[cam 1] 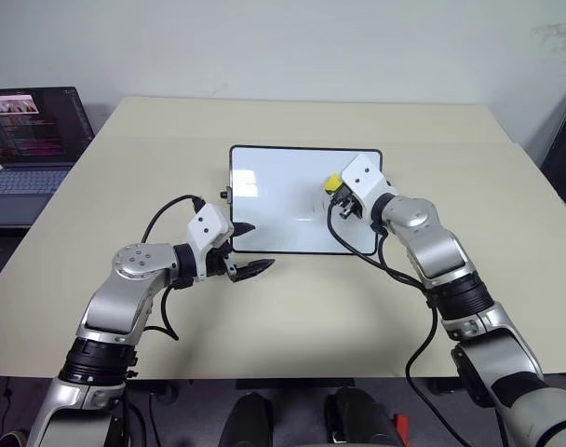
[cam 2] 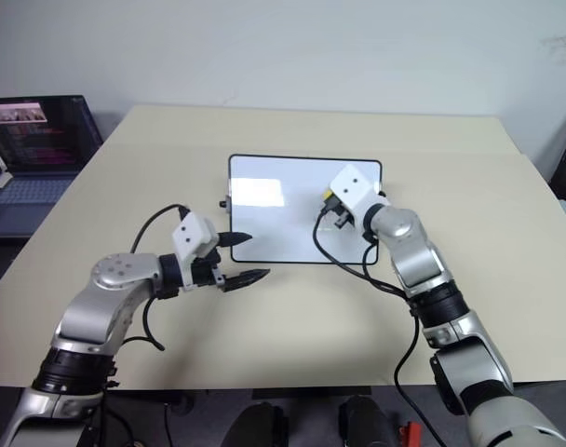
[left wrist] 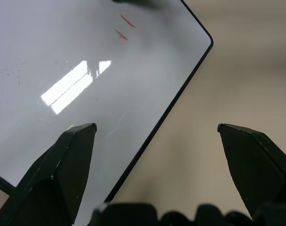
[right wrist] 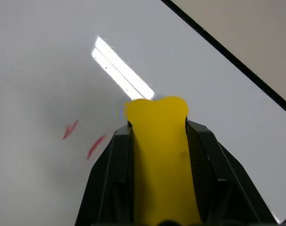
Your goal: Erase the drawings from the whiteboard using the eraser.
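**Operator:** State the condition of the right gripper (right wrist: 157, 129).

**Technician:** Its fingers are clamped on the eraser (right wrist: 158, 141), one on each long side, with the yellow end projecting past the tips. It is held over the right half of the whiteboard (cam 1: 274, 200). The block looks light and slightly yielding, so a side grip near its middle appears adequate. Too little squeeze would probably let it twist under wiping pressure.

**Operator:** And the drawings (right wrist: 83, 138)?

**Technician:** Two short red strokes remain on the glossy surface, just beside the eraser tip. Faint red dust shows elsewhere in the left wrist view.

**Operator:** Left gripper (cam 1: 245, 249)?

**Technician:** Spread wide, holding nothing, straddling the board's near-left edge. The board is thin and likely to slide on the table (cam 1: 125, 177), so bracing that edge seems advisable.

**Operator:** Obstructions?

**Technician:** A laptop (cam 1: 27, 149) stands well apart to the far left. The right arm's cable (cam 1: 357, 251) hangs across the board's near corner and may snag.
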